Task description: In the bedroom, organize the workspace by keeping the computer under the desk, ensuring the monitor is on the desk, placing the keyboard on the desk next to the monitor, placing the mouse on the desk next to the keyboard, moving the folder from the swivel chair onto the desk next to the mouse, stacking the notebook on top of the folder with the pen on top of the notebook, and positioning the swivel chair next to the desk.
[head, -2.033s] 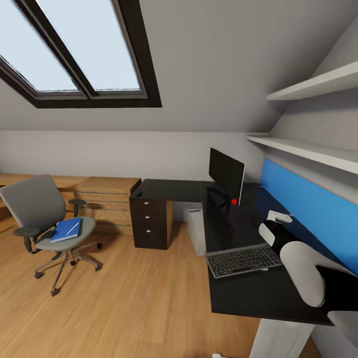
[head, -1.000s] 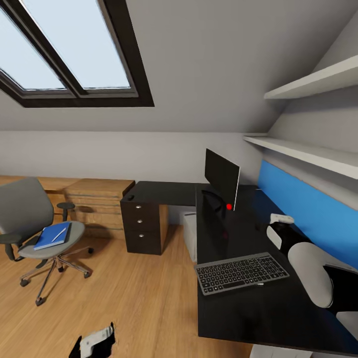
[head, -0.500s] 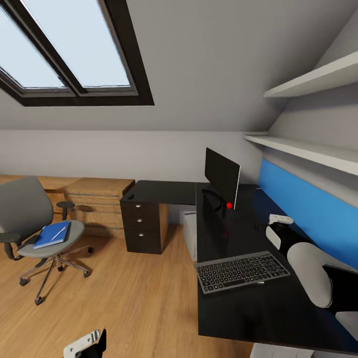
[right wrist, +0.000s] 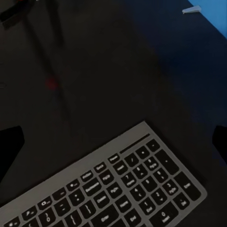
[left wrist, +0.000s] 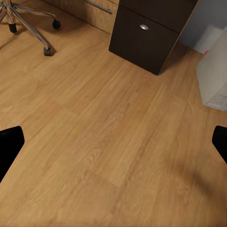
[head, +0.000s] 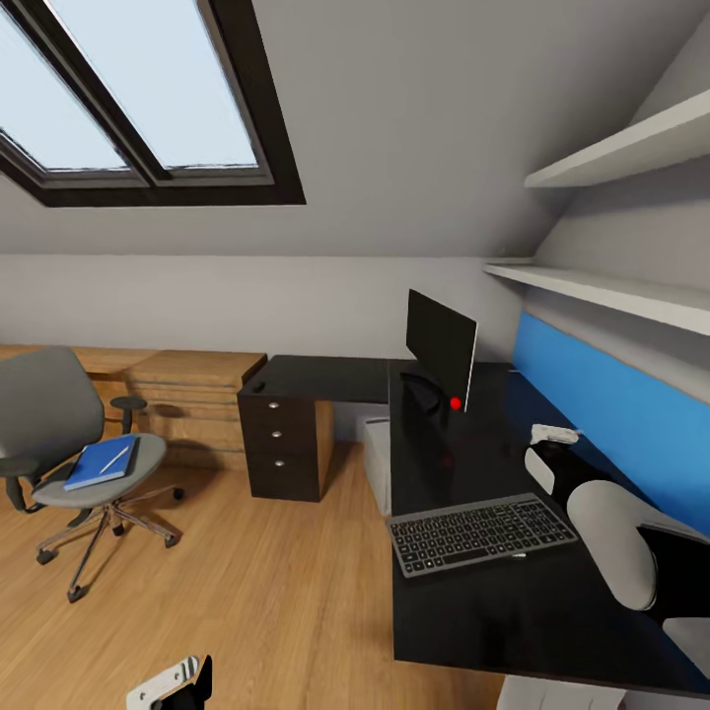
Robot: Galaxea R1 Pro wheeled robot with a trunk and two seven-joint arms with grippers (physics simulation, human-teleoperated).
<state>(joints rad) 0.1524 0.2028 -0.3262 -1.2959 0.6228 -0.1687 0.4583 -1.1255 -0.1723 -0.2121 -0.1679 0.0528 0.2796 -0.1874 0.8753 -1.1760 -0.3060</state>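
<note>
Keyboard (head: 481, 534) now seen resting free on desk (head: 463, 611) before monitor (head: 441, 347) | right gripper (right wrist: 113, 137) lifted clear, spread wide, empty | left gripper (left wrist: 113, 139) likewise | folder (head: 102, 461) remains on swivel chair (head: 59, 434); mouse placement judged next.

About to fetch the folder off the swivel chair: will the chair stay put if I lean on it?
Probably not. The swivel chair stands on casters on smooth plank floor, so a push likely rolls or spins it. The blue folder lies flat on the fabric seat with a pen on top; tilting may shed the pen.
</note>
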